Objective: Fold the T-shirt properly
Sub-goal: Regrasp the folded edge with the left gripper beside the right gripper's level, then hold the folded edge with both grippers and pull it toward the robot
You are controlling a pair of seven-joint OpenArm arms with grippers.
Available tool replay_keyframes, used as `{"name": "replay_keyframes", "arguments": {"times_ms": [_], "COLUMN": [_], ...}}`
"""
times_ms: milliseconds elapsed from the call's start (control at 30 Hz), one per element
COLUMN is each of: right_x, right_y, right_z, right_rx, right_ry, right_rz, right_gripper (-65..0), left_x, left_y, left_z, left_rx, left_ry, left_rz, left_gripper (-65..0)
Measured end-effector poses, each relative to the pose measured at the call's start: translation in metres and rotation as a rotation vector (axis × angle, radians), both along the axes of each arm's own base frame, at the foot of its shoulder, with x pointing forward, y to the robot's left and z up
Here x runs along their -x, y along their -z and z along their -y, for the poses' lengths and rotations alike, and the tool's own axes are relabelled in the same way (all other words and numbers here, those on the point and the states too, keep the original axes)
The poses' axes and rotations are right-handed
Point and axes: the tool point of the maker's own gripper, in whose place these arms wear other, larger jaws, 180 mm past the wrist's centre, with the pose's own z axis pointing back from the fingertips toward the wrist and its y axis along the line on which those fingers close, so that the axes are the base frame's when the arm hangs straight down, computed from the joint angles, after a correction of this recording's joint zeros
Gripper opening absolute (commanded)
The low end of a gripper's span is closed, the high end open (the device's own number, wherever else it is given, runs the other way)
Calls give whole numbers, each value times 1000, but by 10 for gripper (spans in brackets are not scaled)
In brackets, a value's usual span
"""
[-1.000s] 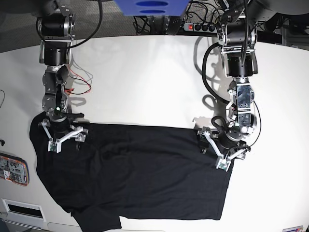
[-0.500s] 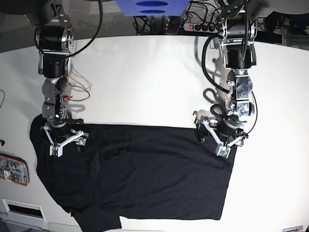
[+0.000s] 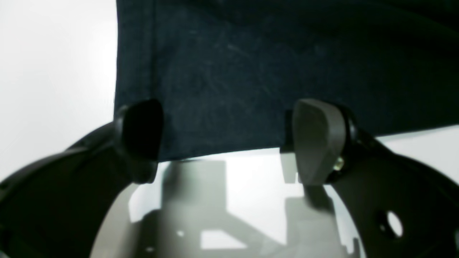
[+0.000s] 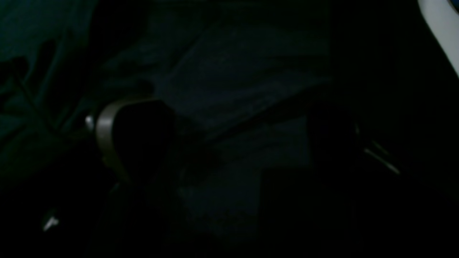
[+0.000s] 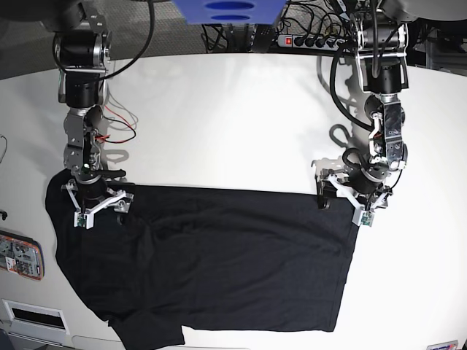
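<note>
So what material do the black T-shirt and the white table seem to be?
The plain black short-sleeved T-shirt looks like soft matte cloth, probably cotton: it wrinkles and shows fine lint up close. The white table looks hard and smooth, faintly glossy, mirroring shadows; exact material unclear.

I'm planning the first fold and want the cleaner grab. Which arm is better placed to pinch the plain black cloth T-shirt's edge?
Left. Its open left gripper straddles the plain black cloth T-shirt at a bare corner of the hem, white table showing beneath. The open right gripper sits over cloth, no clear edge visible.
</note>
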Motion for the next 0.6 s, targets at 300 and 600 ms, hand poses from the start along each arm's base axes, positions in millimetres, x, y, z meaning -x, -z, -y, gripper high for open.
{"name": "replay_keyframes", "arguments": {"times_ms": [300,600], "right_x": [13,14], "right_y": [4,4], "right_z": [2,2], "right_rx": [1,1], "right_ry": [6,9], "right_rz": [40,54], "right_gripper": [-33,-33], "left_x": [-12,-24], "left_y": [-16,2], "left_z": [-6,28], "left_rx": [-37,4], "left_ry": [8,80], "left_rz": [21,55], "left_gripper": [-108,-108]}}
